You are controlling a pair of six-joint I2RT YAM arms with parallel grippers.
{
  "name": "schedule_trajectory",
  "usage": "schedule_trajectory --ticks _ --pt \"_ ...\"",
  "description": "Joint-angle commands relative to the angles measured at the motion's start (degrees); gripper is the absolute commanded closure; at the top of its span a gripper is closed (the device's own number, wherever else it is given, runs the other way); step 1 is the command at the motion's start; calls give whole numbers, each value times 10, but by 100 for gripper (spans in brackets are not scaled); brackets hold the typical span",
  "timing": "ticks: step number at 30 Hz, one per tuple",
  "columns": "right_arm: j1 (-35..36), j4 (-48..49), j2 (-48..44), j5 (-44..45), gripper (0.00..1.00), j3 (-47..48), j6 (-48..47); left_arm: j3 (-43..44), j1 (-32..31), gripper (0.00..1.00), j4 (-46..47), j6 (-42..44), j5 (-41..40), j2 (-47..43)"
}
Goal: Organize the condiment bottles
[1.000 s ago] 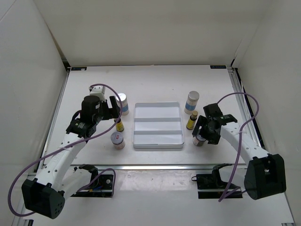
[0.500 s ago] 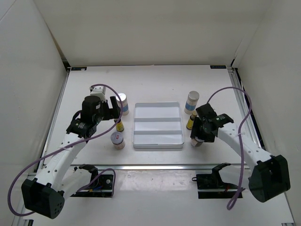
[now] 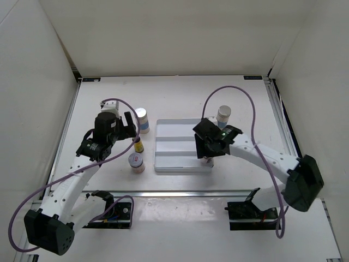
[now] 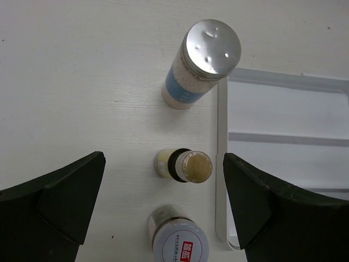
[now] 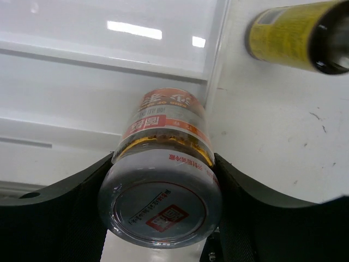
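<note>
**Top view.** Your left gripper (image 3: 132, 131) hangs with its jaws spread wide and nothing in them. It is close to three bottles standing in a row just left of the tray (image 3: 180, 124). A white bottle (image 3: 143, 119) is farthest from you, a yellow bottle (image 3: 139, 146) is in the middle, and a pink jar (image 3: 136, 162) is nearest. Your right gripper (image 3: 207, 157) sits over the tray's right end, and the wrist hides most of what it carries. A second white bottle (image 3: 223, 114) stands on the table beyond the tray's far right corner, apart from that gripper.

**Left wrist.** You see the dark fingers (image 4: 54, 207) far apart at either side, touching nothing. The yellow bottle is between them, the white bottle beyond it, and the pink jar at the bottom edge. The tray's rim runs just right of all three.

**Right wrist.** The fingers (image 5: 262, 218) press both sides of a second jar (image 5: 161, 180), clamped on it, with its red-marked silver lid toward the camera. The jar's base is over the tray, just inside its right rim, but you cannot tell whether it rests there. A second yellow bottle (image 5: 294, 35) is on the table just outside that rim.
</note>
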Motion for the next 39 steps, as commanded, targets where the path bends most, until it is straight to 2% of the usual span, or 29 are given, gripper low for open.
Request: schedule_trajectory --ticks 1,6,9,12,13,16,17,20,23,25,32,38,39 --pt "4 55 33 27 100 10 -2 -7 -2 0 -29 -33 -59 -30" --pt "4 79 70 8 97 -2 -2 3 -2 0 -94 -63 -68 -53" --pt "4 79 97 -8 81 -2 4 9 -2 0 -131 -89 -26 -65" --pt "4 79 97 -18 68 -2 10 21 -2 0 -181 -112 23 -59" --pt "4 79 97 -18 60 -2 10 21 -2 0 -207 -124 39 -59" --pt "4 79 90 -18 47 3 10 27 -8 0 -231 -144 65 -46" --pt "4 73 84 -13 33 9 10 27 -8 0 -238 -150 65 -46" --pt "4 61 67 -2 15 16 10 22 -13 0 -238 -166 81 -38" --pt "4 55 42 -2 5 30 10 16 -24 0 -244 -177 89 -6" --pt "4 49 30 -2 0 36 4 16 -38 0 -244 -186 83 19" --pt "10 49 -22 -2 0 41 4 -12 -77 0 -238 -226 76 65" --pt "10 60 -42 -8 0 23 -1 -31 -82 0 -220 -231 56 109" --pt "10 60 -42 -8 0 23 -1 -31 -82 6 -213 -237 56 115"
